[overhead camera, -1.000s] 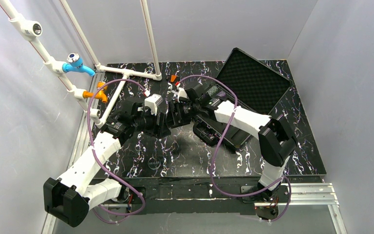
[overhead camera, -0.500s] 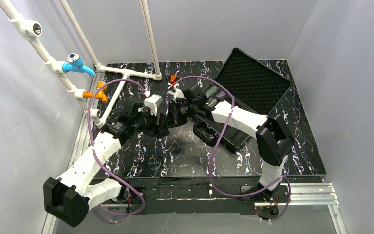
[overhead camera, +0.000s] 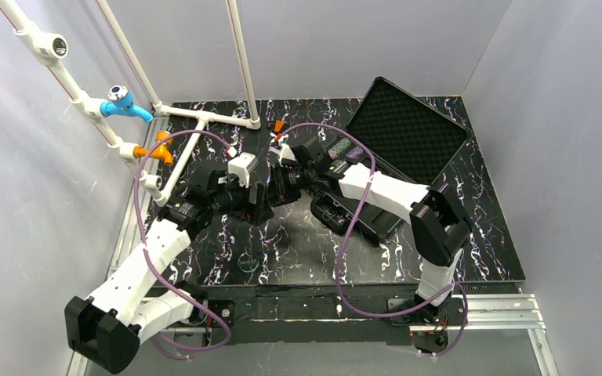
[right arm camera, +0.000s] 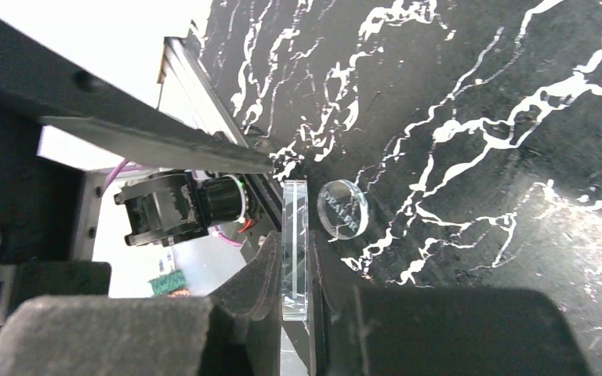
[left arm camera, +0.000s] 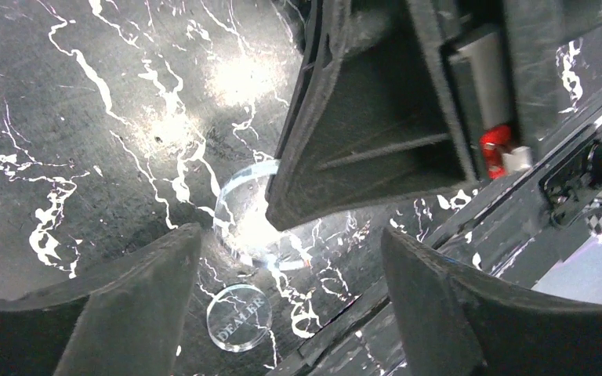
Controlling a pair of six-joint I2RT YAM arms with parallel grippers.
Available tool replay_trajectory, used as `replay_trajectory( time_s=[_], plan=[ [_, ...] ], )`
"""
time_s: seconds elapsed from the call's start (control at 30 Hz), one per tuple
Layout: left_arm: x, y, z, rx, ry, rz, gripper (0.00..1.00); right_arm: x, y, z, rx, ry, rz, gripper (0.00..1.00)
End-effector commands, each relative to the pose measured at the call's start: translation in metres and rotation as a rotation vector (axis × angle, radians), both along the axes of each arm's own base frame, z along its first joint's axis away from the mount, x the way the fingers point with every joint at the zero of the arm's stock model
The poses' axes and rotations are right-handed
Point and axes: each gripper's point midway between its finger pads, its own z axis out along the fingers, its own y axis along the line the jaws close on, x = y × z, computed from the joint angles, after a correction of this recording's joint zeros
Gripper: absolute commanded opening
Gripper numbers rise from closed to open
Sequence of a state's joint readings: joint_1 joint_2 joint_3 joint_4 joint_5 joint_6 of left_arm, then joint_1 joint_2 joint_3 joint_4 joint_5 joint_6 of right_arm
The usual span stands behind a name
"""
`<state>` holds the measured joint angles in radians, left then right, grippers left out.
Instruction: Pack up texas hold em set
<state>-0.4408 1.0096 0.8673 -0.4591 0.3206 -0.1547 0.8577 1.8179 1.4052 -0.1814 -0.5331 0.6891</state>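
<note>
The black case lies open at the right, its foam-lined lid (overhead camera: pixel 407 129) propped up and its tray (overhead camera: pixel 357 223) partly under my right arm. A striped row of chips (overhead camera: pixel 343 147) shows in the tray. My right gripper (right arm camera: pixel 294 239) is shut on a clear round disc (right arm camera: pixel 294 207), seen edge-on between the pads and held upright above the table. My left gripper (left arm camera: pixel 290 235) stands open around that spot, its fingers apart from the held disc (left arm camera: pixel 231 207). A second clear disc marked DEALER (left arm camera: pixel 239 316) lies flat on the table below.
The two grippers meet mid-table (overhead camera: pixel 269 194). A white pipe frame (overhead camera: pixel 204 117) with blue and orange fittings stands at the back left. A small orange piece (overhead camera: pixel 280 125) lies by the back edge. Grey walls close in both sides.
My right gripper has shut on the upright clear disc. My left gripper has opened wider, and its arm has drawn back slightly to the left.
</note>
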Motion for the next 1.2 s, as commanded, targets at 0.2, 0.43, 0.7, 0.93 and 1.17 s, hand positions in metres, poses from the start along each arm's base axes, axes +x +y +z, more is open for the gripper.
replay_trajectory(
  time_s=[0.2,0.43,0.7,0.93,1.17],
  plan=[
    [-0.004,0.006,0.023,-0.041,-0.105,0.025,0.98,0.031,-0.025,0.007,-0.105,-0.123,-0.178,0.01],
    [-0.002,0.016,0.030,-0.030,-0.157,0.081,0.98,0.063,-0.072,0.009,-0.231,-0.211,-0.400,0.01],
    [0.003,0.027,0.030,-0.002,-0.183,0.145,0.98,0.098,-0.152,0.029,-0.354,-0.369,-0.691,0.01],
    [0.006,0.030,0.027,0.025,-0.184,0.163,0.98,0.115,-0.233,0.035,-0.400,-0.401,-0.935,0.01],
    [0.007,0.030,0.021,0.039,-0.169,0.163,0.98,0.122,-0.300,0.025,-0.490,-0.408,-1.113,0.01]
  ],
)
